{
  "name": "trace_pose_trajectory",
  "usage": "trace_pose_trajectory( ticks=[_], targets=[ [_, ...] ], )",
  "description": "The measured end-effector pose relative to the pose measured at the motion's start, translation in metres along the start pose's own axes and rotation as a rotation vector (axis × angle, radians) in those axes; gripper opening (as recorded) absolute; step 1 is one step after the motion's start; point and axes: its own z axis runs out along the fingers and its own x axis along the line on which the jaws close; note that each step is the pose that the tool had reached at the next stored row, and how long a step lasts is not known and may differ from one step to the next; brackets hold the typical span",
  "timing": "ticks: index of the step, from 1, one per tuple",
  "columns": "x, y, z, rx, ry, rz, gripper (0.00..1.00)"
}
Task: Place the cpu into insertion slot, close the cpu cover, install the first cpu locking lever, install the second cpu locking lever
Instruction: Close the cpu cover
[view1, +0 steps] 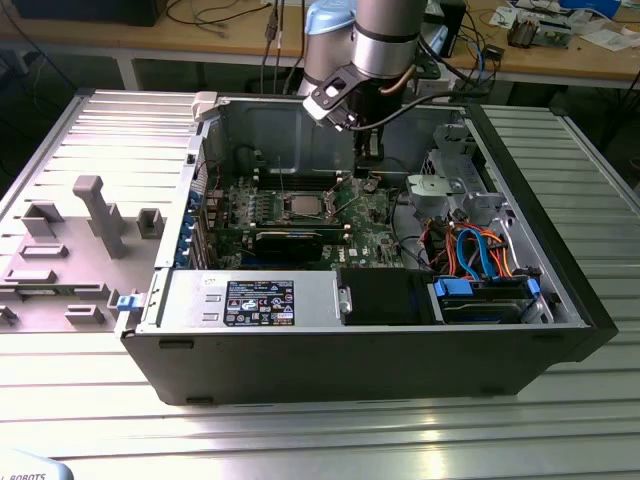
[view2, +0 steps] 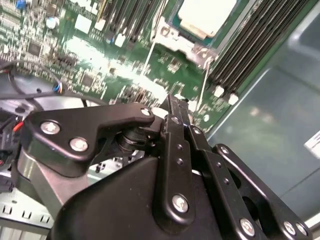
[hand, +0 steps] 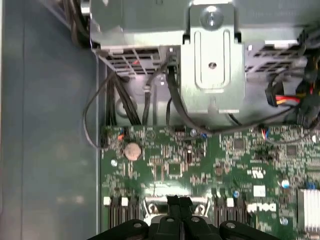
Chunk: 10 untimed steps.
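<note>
- Gripper (view1: 367, 175) is inside the open computer case (view1: 350, 355), low over the green motherboard (view1: 385, 232).
- Fingers (hand: 173, 201): drawn together, with no gap showing between the tips in both wrist views. Nothing is visible clamped between them.
- The cpu (view2: 206, 16) lies flat in the insertion slot (view2: 171, 38), silver-grey top up, with the slot's shiny metal rim around it. It is ahead of the fingertips, near but apart from them.
- In the exterior view the cpu (view1: 303, 207) is to the exterior view's left of the fingers.
- A thin wire lever (view2: 203, 80) runs from the slot's corner back toward the fingers, and its end comes just beside the tips. I cannot tell if it touches them.
- A second wire lever (view2: 149, 56) leaves the slot's other near corner and ends farther from the tips.
- The long dark memory slots (view2: 250, 45) run alongside the slot, off to one side of the fingers.
- Beyond the fingertips in the first wrist view is a round coin cell (hand: 132, 150) on the board. Past it is a grey metal bracket (hand: 212, 65) with dark cables running under it.
- The black expansion card (view1: 290, 240) is on the far side of the cpu from the fingers, well apart from them.
</note>
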Motion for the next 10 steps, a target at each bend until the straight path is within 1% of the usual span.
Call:
trace_pose_trajectory(
  ticks=[3, 5, 10],
  targets=[
    [0.0002, 0.0071, 0.0022, 0.0001, -0.0002, 0.000, 0.11],
    [0.0003, 0.0106, 0.0040, 0.0001, -0.0002, 0.000, 0.11],
    [0.0013, 0.0175, 0.0094, 0.0004, -0.0004, -0.001, 0.11]
  ],
)
